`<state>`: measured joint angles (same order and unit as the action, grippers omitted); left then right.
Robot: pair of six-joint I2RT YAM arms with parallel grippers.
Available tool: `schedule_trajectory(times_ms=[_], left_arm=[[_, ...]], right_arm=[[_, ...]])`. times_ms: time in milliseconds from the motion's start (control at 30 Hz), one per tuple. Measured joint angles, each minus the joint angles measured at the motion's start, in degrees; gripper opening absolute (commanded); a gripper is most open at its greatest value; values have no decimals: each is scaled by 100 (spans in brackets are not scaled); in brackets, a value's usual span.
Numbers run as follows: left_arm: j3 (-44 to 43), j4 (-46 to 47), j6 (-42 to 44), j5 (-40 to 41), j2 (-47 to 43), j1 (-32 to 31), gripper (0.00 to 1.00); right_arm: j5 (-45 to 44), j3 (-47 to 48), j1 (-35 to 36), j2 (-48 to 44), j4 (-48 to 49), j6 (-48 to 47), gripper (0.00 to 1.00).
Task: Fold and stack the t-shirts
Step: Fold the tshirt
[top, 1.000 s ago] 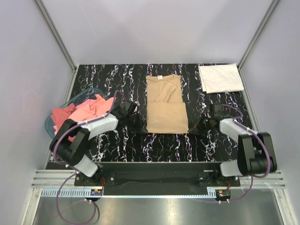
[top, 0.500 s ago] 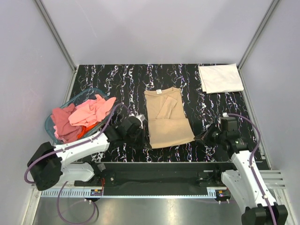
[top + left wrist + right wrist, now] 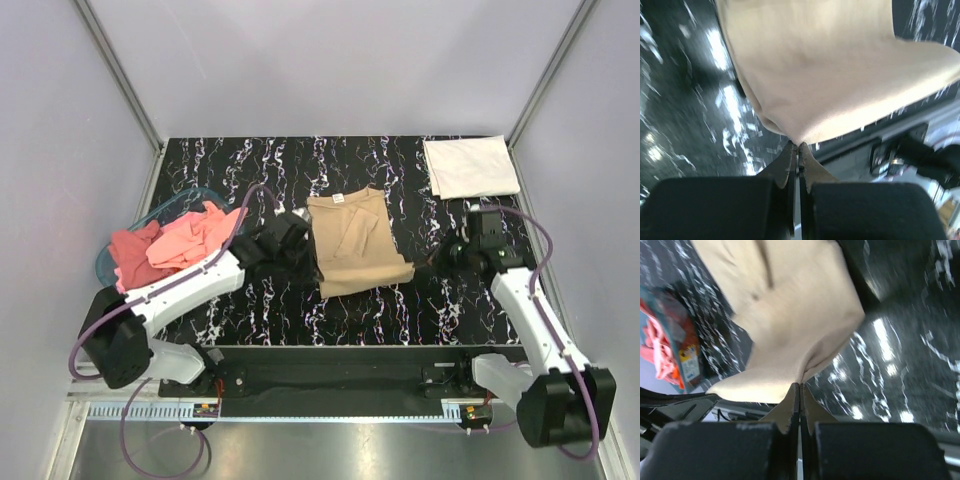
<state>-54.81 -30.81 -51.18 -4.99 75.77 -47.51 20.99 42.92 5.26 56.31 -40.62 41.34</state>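
The tan t-shirt lies in the middle of the table, its near hem lifted and carried towards the collar. My left gripper is shut on the shirt's near left corner; in the left wrist view the tan cloth hangs from the pinched tips. My right gripper is shut on the near right corner; in the right wrist view the cloth spreads above the tips. A folded white t-shirt lies at the far right. Pink and red t-shirts fill the blue basket.
The basket stands at the table's left edge, close to my left arm. Black marbled tabletop with grey walls on three sides. The metal base rail runs along the near edge.
Both grippers have moved away from the near edge with the tan shirt's hem, so the shirt looks shorter and its lower part is doubling over. The basket and white shirt have not moved.
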Motion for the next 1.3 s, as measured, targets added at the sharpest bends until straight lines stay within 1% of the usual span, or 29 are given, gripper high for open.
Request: schedule_trajectory(times_ms=[167, 300, 467, 600, 767, 967, 1067, 1133, 1233, 1300], left_arm=[[-793, -125, 424, -72, 603, 763, 0], [-1792, -245, 837, -254, 1377, 1377, 0], [-2769, -326, 1119, -466, 2087, 1902, 0], [-3526, -385, 1344, -662, 2747, 2260, 0], [-4708, -367, 1692, -1014, 3810, 2603, 0], [-6089, 103, 1825, -1572, 5206, 2911, 0], [-6876, 330, 1832, -1718, 6004, 3025, 0], [-7121, 568, 1818, -1755, 6417, 3088, 0], [-7038, 911, 1733, -1775, 6763, 3202, 0], [-6878, 1104, 1657, -1775, 6819, 3287, 0]], right_arm=[[9, 1088, 0, 1093, 424, -157, 0], [243, 1947, 0, 2326, 831, -308, 0], [511, 3060, 0, 3799, 1032, -511, 0], [726, 4015, 0, 4710, 1147, -603, 0], [876, 5178, 0, 5549, 1237, -654, 0], [922, 6404, -22, 6699, 1351, -656, 0], [979, 7005, -55, 7385, 1390, -651, 4], [1060, 7549, -92, 7945, 1349, -651, 2], [1349, 8633, -155, 8902, 1390, -654, 2], [1508, 9313, -177, 9482, 1403, -660, 5]])
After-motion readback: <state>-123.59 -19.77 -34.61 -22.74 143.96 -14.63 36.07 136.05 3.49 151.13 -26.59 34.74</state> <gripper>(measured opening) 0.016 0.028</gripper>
